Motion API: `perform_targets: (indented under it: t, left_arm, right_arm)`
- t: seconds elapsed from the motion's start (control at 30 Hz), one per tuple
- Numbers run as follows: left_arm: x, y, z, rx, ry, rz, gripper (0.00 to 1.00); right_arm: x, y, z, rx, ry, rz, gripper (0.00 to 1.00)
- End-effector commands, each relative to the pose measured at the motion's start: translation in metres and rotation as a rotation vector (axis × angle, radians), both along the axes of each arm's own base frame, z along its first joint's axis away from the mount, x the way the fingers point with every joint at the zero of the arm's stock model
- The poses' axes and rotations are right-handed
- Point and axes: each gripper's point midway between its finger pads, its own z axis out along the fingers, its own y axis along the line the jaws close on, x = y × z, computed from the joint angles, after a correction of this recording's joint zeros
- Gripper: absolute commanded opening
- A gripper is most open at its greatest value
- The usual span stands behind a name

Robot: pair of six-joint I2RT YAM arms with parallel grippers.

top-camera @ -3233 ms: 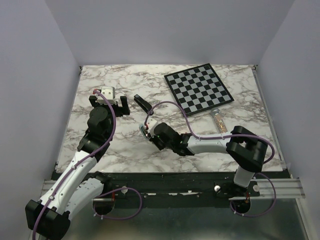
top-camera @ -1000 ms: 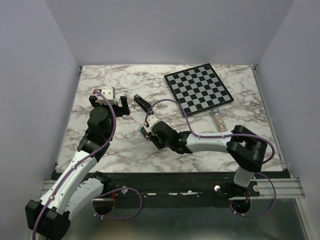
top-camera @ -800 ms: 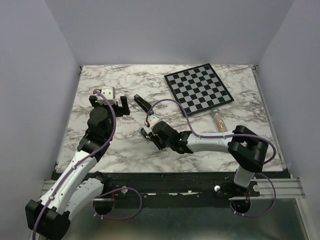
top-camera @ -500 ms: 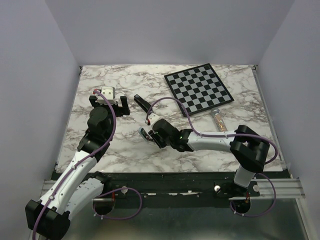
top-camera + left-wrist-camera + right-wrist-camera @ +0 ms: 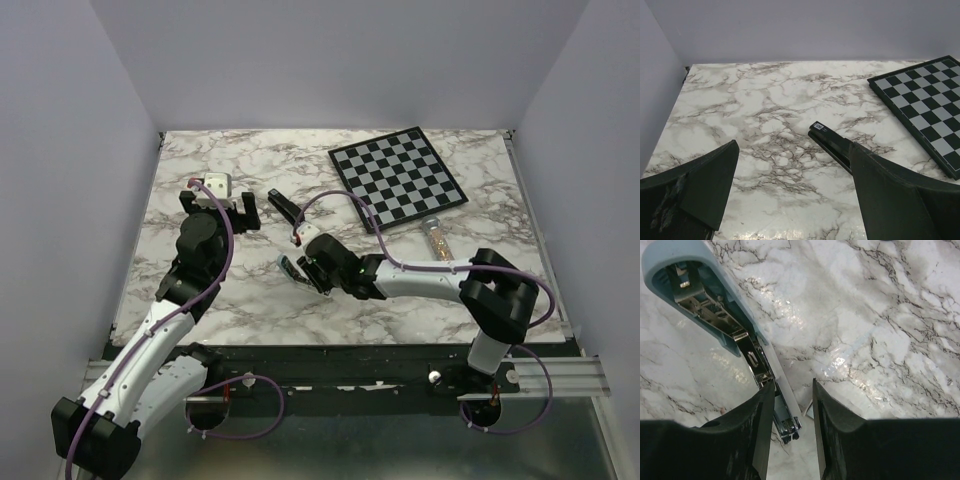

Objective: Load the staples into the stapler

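An opened stapler (image 5: 725,320) lies on the marble, its blue-grey top arm swung back and its bare metal magazine running in between my right fingers. My right gripper (image 5: 792,385) (image 5: 297,270) is half closed round the magazine's front end. Its left finger (image 5: 757,415) presses the rail. A small silver piece (image 5: 809,410) touches the right finger; I cannot tell whether it is the staples. A slim black closed stapler (image 5: 285,207) (image 5: 832,145) lies farther back, just right of my left gripper (image 5: 217,210) (image 5: 794,147), which is wide open and holds nothing.
A black-and-grey chessboard (image 5: 397,177) lies at the back right. A clear tube of brownish beads (image 5: 438,243) rests right of centre, near the right forearm. The table's walls rise close on the left, back and right.
The right gripper has turned a little and edged slightly toward the back, with the opened stapler still between its fingers. The left arm has not moved.
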Motion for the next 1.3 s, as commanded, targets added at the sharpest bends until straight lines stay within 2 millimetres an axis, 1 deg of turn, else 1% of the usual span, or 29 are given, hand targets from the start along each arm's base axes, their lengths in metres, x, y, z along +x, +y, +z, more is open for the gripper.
perform_targets:
  t: [0.0, 0.03, 0.07, 0.1, 0.13, 0.3, 0.37, 0.4, 0.43, 0.5, 0.53, 0.6, 0.67, 0.83, 0.9, 1.13, 1.27]
  left_arm:
    - [0.002, -0.004, 0.001, 0.002, -0.008, -0.026, 0.99]
    - [0.002, -0.006, -0.001, 0.004, -0.002, -0.033, 0.99]
    - [0.003, -0.006, -0.002, 0.007, 0.004, -0.033, 0.99]
    - [0.003, -0.007, -0.003, 0.008, 0.008, -0.036, 0.99]
    - [0.004, -0.008, -0.006, 0.011, 0.019, -0.039, 0.99]
    - [0.005, -0.021, -0.013, -0.033, 0.060, -0.092, 0.99]
    - [0.005, -0.025, -0.018, -0.049, 0.086, -0.107, 0.99]
    - [0.004, -0.026, -0.018, -0.055, 0.094, -0.109, 0.99]
    - [0.004, -0.026, -0.021, -0.060, 0.111, -0.107, 0.99]
    - [0.000, -0.027, -0.031, -0.070, 0.163, -0.106, 0.99]
    - [-0.001, -0.027, -0.035, -0.078, 0.179, -0.108, 0.99]
    - [-0.007, -0.030, -0.047, -0.098, 0.229, -0.115, 0.99]
    - [-0.013, -0.033, -0.056, -0.114, 0.263, -0.137, 0.99]
    - [-0.024, -0.045, -0.087, -0.183, 0.355, -0.177, 0.99]
    - [-0.028, -0.048, -0.098, -0.196, 0.387, -0.192, 0.99]
    - [-0.034, -0.057, -0.122, -0.221, 0.462, -0.223, 0.99]
    - [-0.036, -0.063, -0.129, -0.226, 0.498, -0.249, 0.99]
  right_arm:
    - [-0.010, -0.007, 0.006, 0.015, 0.010, 0.041, 0.43]
    - [-0.013, -0.007, 0.008, 0.028, 0.008, 0.060, 0.43]
    - [-0.017, -0.012, 0.011, 0.035, 0.000, 0.069, 0.43]
    - [-0.018, -0.013, 0.014, 0.043, -0.017, 0.092, 0.43]
    - [-0.019, -0.010, 0.021, 0.076, -0.034, 0.116, 0.43]
    - [-0.033, -0.022, 0.017, 0.137, -0.071, 0.170, 0.45]
    - [-0.037, -0.022, 0.016, 0.170, -0.075, 0.189, 0.46]
    - [-0.036, -0.021, 0.017, 0.193, -0.090, 0.189, 0.46]
    - [-0.038, -0.025, 0.011, 0.190, -0.084, 0.190, 0.46]
    - [-0.037, -0.025, 0.009, 0.181, -0.108, 0.210, 0.46]
    - [-0.039, -0.027, 0.004, 0.180, -0.099, 0.217, 0.46]
    - [-0.037, -0.027, 0.004, 0.202, -0.108, 0.215, 0.46]
    - [-0.035, -0.030, -0.003, 0.198, -0.101, 0.209, 0.46]
    - [-0.037, -0.030, -0.007, 0.241, -0.075, 0.236, 0.46]
    - [-0.034, -0.029, -0.008, 0.239, -0.081, 0.233, 0.46]
    - [-0.032, -0.024, -0.015, 0.230, -0.062, 0.248, 0.44]
    - [-0.030, -0.022, -0.019, 0.222, -0.054, 0.249, 0.43]
